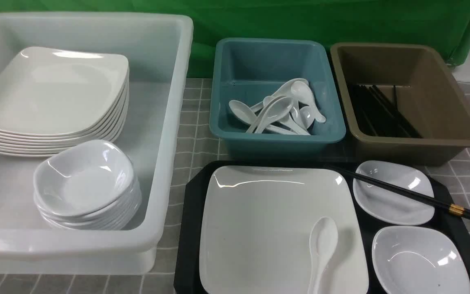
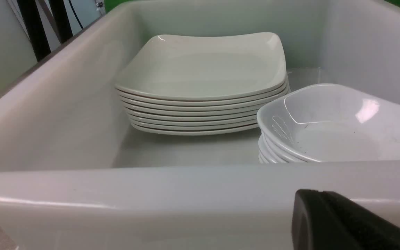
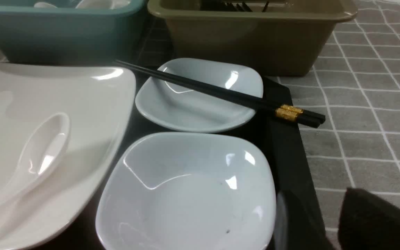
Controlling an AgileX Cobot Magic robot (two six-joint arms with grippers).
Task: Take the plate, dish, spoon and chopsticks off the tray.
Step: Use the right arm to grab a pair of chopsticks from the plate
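left of the tray (image 1: 186,245) stands a white bin (image 1: 169,122). it holds a stack of square plates (image 1: 51,90) farther back than the tray, and a stack of small dishes (image 1: 84,179) about level with the tray's far edge. the left gripper (image 2: 311,208) shows only in the left wrist view, as a black tip outside the bin's near wall, its jaws pressed together.

behind the tray's left half sits a teal bin (image 1: 276,57) with loose white spoons (image 1: 280,112) in it. the right wrist view catches only this bin's side and a glimpse of those spoons over the rim.

on the tray's left part lies the plate (image 1: 259,220). the spoon (image 1: 322,249) rests on it near the corner closest to the tray's middle, bowl pointing toward the tray's far edge.

behind the tray's right half sits a brown bin (image 1: 443,102) holding black sticks (image 1: 382,110) - plain from the front, barely seen from the right wrist.

on the tray's right part lie the far dish (image 1: 382,200) and the near dish (image 1: 418,261), close together but apart. the chopsticks (image 1: 406,192) lie across the far dish, their gold-banded ends jutting past the tray's right rim.

the right gripper (image 3: 319,194) shows only in its own wrist view - it hovers at the tray's right rim beside the near dish, jaws apart, gripping nothing.
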